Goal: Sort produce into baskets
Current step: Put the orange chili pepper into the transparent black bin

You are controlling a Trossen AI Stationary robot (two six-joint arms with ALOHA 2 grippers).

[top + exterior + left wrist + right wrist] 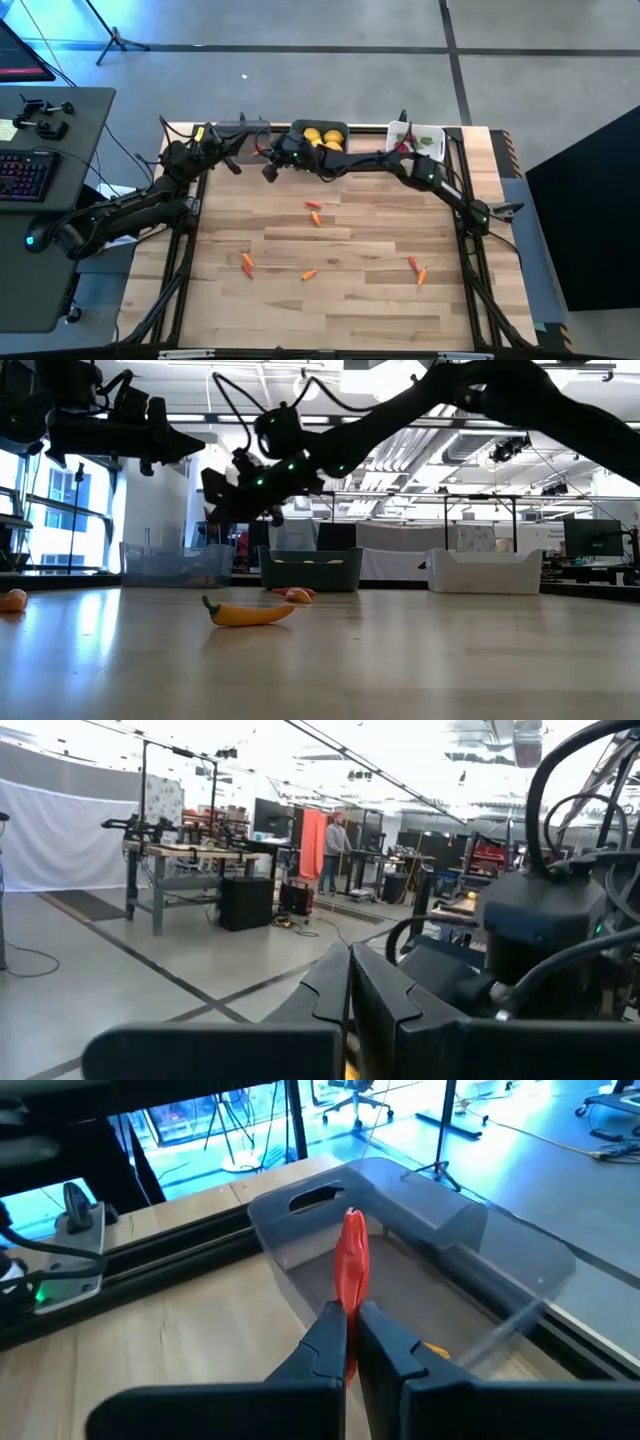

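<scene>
My right gripper (350,1342) reaches across the far side of the table and is shut on a thin red-orange produce piece (352,1265), just in front of the clear-grey bin (400,1240). In the high view my right gripper (268,171) is near that bin (240,132). The dark teal bin (320,135) holds yellow lemon-like fruits. The white bin (415,140) holds red and green bits. My left gripper (348,985) is shut and empty, held level above the table's far left (232,165). My right gripper pinches the near end (349,1312) of the red-orange piece between its two fingertips. The piece sticks out past the fingertips, in line with the fingers, toward the clear-grey bin. It is lifted clear of the table.
Several orange and red peppers lie on the wooden table: three around the middle (315,213), two toward the near left (247,264) (310,274), a pair at the near right (417,270). A small orange bit (435,1349) shows by the clear bin's wall. The two arms are close together at the far left.
</scene>
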